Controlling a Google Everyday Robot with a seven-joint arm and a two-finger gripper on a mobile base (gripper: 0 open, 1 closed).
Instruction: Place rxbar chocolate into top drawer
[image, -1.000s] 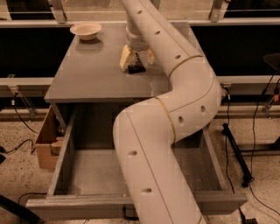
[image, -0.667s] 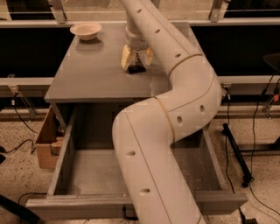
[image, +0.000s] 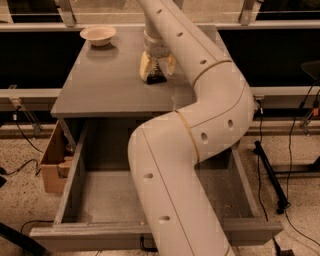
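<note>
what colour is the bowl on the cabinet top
Pale cream bowl, camera view; the hand is right of it.

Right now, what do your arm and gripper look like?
The arm is a thick cream-white tube in rounded segments, with small dark round holes and thin seam lines. The gripper, over the grey tabletop, is pale yellowish under a white collar.

black rxbar chocolate (image: 156, 78) on tabletop (image: 100, 85) under hand (image: 157, 70), top drawer (image: 90, 233) open
</note>
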